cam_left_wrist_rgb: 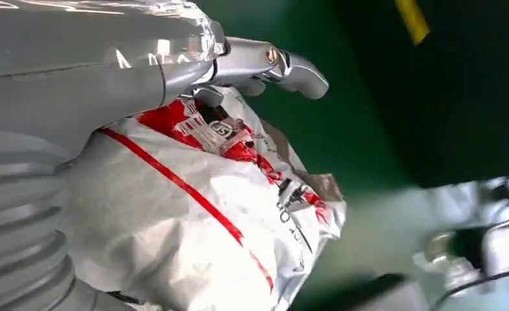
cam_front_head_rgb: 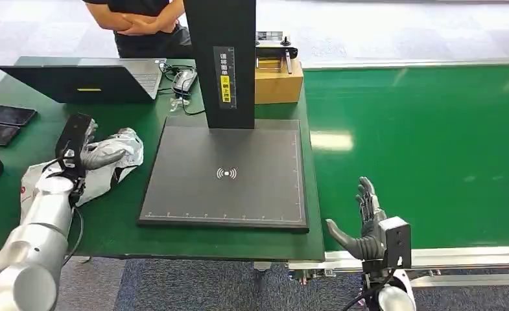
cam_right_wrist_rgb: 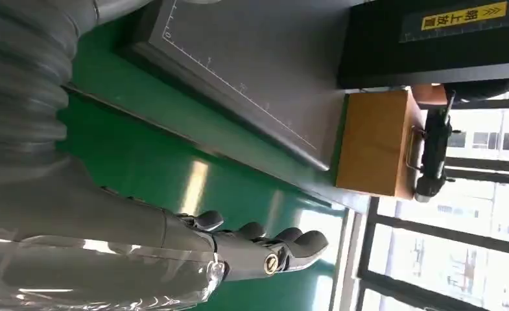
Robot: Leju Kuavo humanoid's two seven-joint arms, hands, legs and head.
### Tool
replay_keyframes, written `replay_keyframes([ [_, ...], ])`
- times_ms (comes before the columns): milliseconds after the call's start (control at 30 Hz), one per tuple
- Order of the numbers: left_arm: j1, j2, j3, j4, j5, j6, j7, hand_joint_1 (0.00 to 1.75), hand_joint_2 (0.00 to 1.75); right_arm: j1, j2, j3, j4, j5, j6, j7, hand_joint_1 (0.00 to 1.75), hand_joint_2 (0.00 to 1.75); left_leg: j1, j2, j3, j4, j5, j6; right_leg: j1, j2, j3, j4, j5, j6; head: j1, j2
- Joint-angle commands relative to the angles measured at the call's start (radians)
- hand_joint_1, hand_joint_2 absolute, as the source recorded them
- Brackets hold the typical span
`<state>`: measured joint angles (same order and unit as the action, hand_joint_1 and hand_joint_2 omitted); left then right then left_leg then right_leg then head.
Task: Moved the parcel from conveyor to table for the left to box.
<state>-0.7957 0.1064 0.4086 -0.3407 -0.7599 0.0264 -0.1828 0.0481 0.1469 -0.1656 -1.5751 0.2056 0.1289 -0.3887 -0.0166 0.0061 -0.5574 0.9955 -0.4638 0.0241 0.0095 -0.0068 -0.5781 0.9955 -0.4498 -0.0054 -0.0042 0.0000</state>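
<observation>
L hand resting open on parcel on table; R hand spread, empty, waiting at conveyor.

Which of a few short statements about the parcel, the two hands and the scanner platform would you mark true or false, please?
1. The left hand rests on the crinkled white plastic parcel with red stripes. True.
2. The parcel lies on the dark grey square scanner platform. False: it lies on the green table, beside the platform.
3. The right hand holds a box. False: it is empty, fingers apart.
4. The right hand hovers over the green conveyor belt. True.
</observation>
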Motion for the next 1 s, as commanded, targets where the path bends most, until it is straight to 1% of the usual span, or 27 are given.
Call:
replay_keyframes([
  [33, -0.057, -0.065, 0.141, -0.060, 0.158, 0.199, -0.251, 0.00, 1.75, -0.005, -0.008, -0.035, 0.017, 0.007, 0.005, 0.010, 0.00, 1.75, 0.002, -0.005, 0.000, 0.001, 0.000, -0.003, 0.001, -0.004, 0.002, -0.001, -0.001, 0.002, 0.000, 0.000],
  [67, -0.055, -0.066, 0.149, -0.066, 0.175, 0.188, -0.265, 0.00, 1.75, -0.006, -0.009, -0.035, 0.019, 0.007, 0.005, 0.010, 0.00, 1.75, 0.001, -0.003, -0.001, 0.001, 0.000, -0.002, 0.001, -0.002, 0.000, 0.000, 0.000, 0.001, 0.000, 0.000],
  [100, -0.051, -0.073, 0.174, -0.079, 0.231, 0.145, -0.298, 0.00, 1.75, -0.009, -0.011, -0.032, 0.024, 0.007, 0.005, 0.009, 0.00, 1.75, 0.002, -0.006, 0.001, 0.000, 0.000, -0.004, 0.001, -0.004, 0.004, -0.001, -0.001, 0.003, 0.000, 0.000],
  [133, -0.042, -0.082, 0.202, -0.095, 0.308, 0.083, -0.335, 0.00, 1.75, -0.016, -0.013, -0.027, 0.038, 0.010, 0.005, 0.009, 0.00, 1.75, 0.001, -0.003, -0.001, 0.001, 0.000, -0.002, 0.001, -0.002, 0.001, -0.001, 0.000, 0.001, 0.000, 0.000],
  [167, -0.038, -0.083, 0.197, -0.099, 0.316, 0.077, -0.338, 0.00, 1.75, -0.018, -0.013, -0.025, 0.042, 0.010, 0.006, 0.009, 0.00, 1.75, 0.001, -0.003, 0.000, 0.000, 0.000, -0.003, 0.001, -0.002, 0.002, -0.001, 0.000, 0.002, 0.000, 0.000],
  [200, -0.033, -0.091, 0.213, -0.107, 0.378, 0.018, -0.355, 0.00, 1.75, -0.022, -0.014, -0.020, 0.052, 0.009, 0.006, 0.008, 0.00, 1.75, 0.001, -0.002, 0.000, 0.000, 0.000, -0.002, 0.001, -0.001, 0.001, -0.001, 0.000, 0.001, 0.000, 0.000],
  [233, -0.023, -0.095, 0.201, -0.116, 0.418, -0.016, -0.360, 0.00, 1.75, -0.026, -0.013, -0.018, 0.062, 0.006, 0.004, 0.008, 0.00, 1.75, 0.001, -0.003, 0.001, -0.001, 0.000, -0.003, 0.001, -0.002, 0.002, -0.001, 0.000, 0.002, 0.000, 0.000],
  [267, -0.021, -0.097, 0.199, -0.117, 0.421, -0.016, -0.360, 0.00, 1.75, -0.026, -0.011, -0.016, 0.063, 0.006, 0.003, 0.007, 0.00, 1.75, 0.001, -0.002, 0.000, 0.000, 0.000, -0.002, 0.001, -0.001, 0.001, -0.001, 0.000, 0.001, 0.000, 0.000],
  [300, -0.018, -0.096, 0.206, -0.111, 0.504, -0.123, -0.350, 0.00, 1.75, -0.028, -0.011, -0.016, 0.069, 0.008, 0.003, 0.006, 0.00, 1.75, 0.001, -0.002, 0.001, -0.001, 0.001, -0.003, 0.001, -0.001, 0.003, -0.002, 0.000, 0.002, 0.001, 0.000],
  [333, -0.007, -0.090, 0.185, -0.106, 0.555, -0.178, -0.329, 0.00, 1.75, -0.033, -0.009, -0.014, 0.081, 0.011, 0.004, 0.003, 0.00, 1.75, 0.001, -0.001, 0.001, -0.001, 0.000, -0.002, 0.000, 0.000, 0.002, -0.001, 0.000, 0.001, 0.000, 0.000],
  [367, -0.006, -0.091, 0.181, -0.105, 0.558, -0.177, -0.330, 0.00, 1.75, -0.033, -0.008, -0.013, 0.083, 0.012, 0.004, 0.002, 0.00, 1.75, 0.001, -0.001, 0.002, -0.001, 0.000, -0.003, 0.001, 0.000, 0.003, -0.002, 0.000, 0.002, 0.000, 0.000],
  [400, -0.007, -0.090, 0.182, -0.094, 0.611, -0.227, -0.327, 0.00, 1.75, -0.035, -0.007, -0.015, 0.086, 0.014, 0.003, 0.000, 0.00, 1.75, 0.001, -0.001, 0.001, -0.001, 0.000, -0.002, 0.000, 0.000, 0.002, -0.001, 0.000, 0.001, 0.000, 0.000],
  [433, -0.003, -0.090, 0.177, -0.090, 0.676, -0.310, -0.314, 0.00, 1.75, -0.037, -0.005, -0.017, 0.090, 0.016, 0.004, -0.002, 0.00, 1.75, 0.001, -0.001, 0.002, -0.001, 0.000, -0.003, 0.001, 0.000, 0.003, -0.002, 0.000, 0.002, 0.001, 0.000],
  [567, 0.005, -0.103, 0.122, -0.109, 0.680, -0.318, -0.331, 0.00, 1.75, -0.028, -0.004, -0.024, 0.082, 0.018, 0.003, -0.004, 0.00, 1.75, 0.001, -0.001, 0.002, -0.001, 0.000, -0.003, 0.001, 0.000, 0.003, -0.002, 0.000, 0.002, 0.000, 0.000],
  [633, 0.020, -0.121, 0.039, -0.146, 0.647, -0.310, -0.352, 0.00, 1.75, -0.018, 0.002, -0.029, 0.059, 0.019, 0.002, -0.015, 0.00, 1.75, 0.002, -0.003, 0.002, -0.001, 0.000, -0.003, 0.001, -0.001, 0.003, -0.002, 0.000, 0.002, 0.000, 0.000],
  [767, 0.054, -0.151, -0.052, -0.193, 0.647, -0.314, -0.369, 0.00, 1.75, -0.016, -0.003, -0.013, 0.046, 0.030, 0.011, -0.028, 0.00, 1.75, 0.001, -0.004, 0.001, -0.001, 0.000, -0.003, 0.001, -0.003, 0.003, -0.002, -0.001, 0.002, 0.000, 0.000],
  [867, 0.114, -0.173, -0.141, -0.258, 0.683, -0.335, -0.383, 0.00, 1.75, -0.022, -0.016, 0.016, 0.045, 0.044, 0.009, -0.040, 0.00, 1.75, 0.001, -0.002, 0.001, 0.000, 0.000, -0.002, 0.000, -0.001, 0.002, -0.001, 0.000, 0.002, 0.000, 0.000],
  [1000, 0.187, -0.193, -0.252, -0.326, 0.692, -0.296, -0.381, 0.00, 1.75, -0.023, -0.028, 0.044, 0.019, 0.049, 0.005, -0.052, 0.00, 1.75, 0.000, -0.002, 0.001, -0.001, 0.000, -0.002, 0.000, -0.001, 0.002, -0.001, 0.000, 0.001, 0.000, 0.000],
])
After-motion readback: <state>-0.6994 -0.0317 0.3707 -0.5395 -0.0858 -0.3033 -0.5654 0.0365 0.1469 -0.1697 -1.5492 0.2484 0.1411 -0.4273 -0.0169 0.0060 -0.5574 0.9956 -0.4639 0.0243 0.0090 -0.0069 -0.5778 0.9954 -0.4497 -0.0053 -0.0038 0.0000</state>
